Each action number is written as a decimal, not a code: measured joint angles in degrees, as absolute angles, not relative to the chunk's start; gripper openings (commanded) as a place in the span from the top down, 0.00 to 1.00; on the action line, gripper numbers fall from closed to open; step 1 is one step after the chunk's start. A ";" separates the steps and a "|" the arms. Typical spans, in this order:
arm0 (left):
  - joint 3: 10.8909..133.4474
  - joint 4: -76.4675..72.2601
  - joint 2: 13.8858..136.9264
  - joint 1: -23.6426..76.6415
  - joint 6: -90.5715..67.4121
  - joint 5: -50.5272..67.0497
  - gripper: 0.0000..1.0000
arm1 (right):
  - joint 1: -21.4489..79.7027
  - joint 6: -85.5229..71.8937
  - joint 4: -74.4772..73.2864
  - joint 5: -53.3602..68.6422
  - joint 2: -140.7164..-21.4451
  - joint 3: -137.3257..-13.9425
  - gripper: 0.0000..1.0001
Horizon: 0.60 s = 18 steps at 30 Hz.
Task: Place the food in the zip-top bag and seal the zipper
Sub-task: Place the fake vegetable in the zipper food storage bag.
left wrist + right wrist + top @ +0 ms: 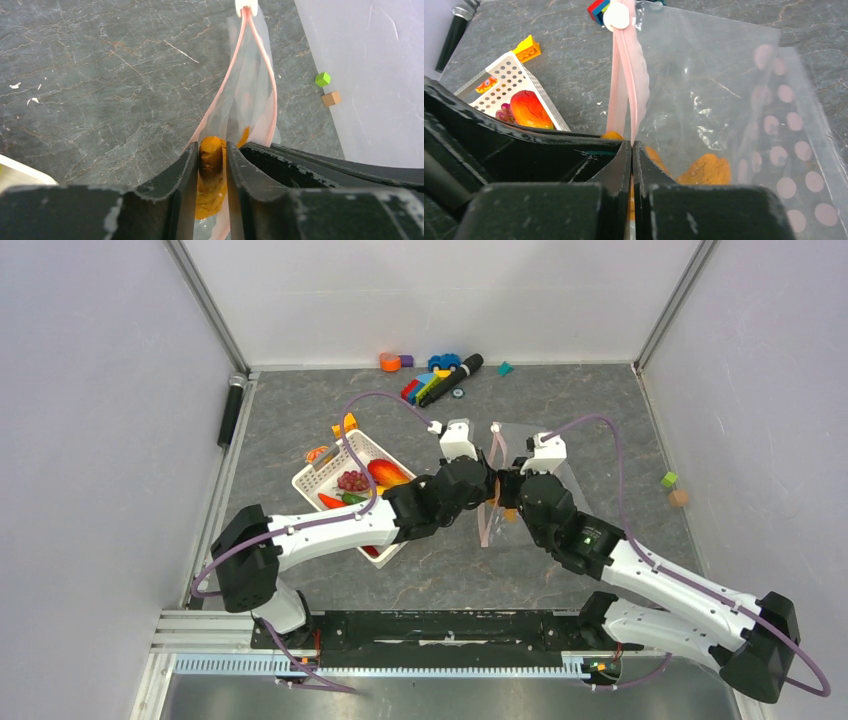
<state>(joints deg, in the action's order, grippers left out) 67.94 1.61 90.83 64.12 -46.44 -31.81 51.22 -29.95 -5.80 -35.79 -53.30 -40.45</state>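
Note:
The clear zip-top bag [520, 437] with pink dots lies mid-table, its mouth held up on edge. My right gripper [632, 145] is shut on the pink zipper [624, 75] strip at the middle of the mouth. My left gripper [212, 147] reaches into the mouth from the left, with an orange food piece [211, 155] between its fingers. The piece nearly fills the gap, and whether it is pinched I cannot tell. Another orange piece [705, 170] lies inside the bag [724, 90]. More food, grapes [352, 480] and a mango [388, 473], sits in the white basket [325, 472].
Toy blocks and a car [435, 380] lie at the back edge beside a black marker [462, 368]. A green cube [670, 480] and a tan cube [679, 497] rest at the right wall. A yellow block [528, 48] lies behind the basket.

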 measured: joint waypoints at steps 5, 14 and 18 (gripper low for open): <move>67.94 1.80 91.35 64.10 -43.92 -30.52 0.48 | 51.11 -29.80 -5.54 -35.97 -52.14 -40.16 1.00; 66.26 5.39 89.03 63.88 -36.01 -23.88 0.00 | 50.92 -26.50 -5.04 -36.03 -49.54 -38.92 1.00; 62.52 5.30 82.67 64.40 -32.64 -19.53 0.00 | 51.03 -25.52 -5.17 -35.88 -49.30 -38.24 1.00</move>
<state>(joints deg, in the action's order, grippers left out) 62.52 5.30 82.67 64.40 -32.64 -19.53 51.03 -25.52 -5.17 -35.88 -49.30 -38.24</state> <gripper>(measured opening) 0.993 0.007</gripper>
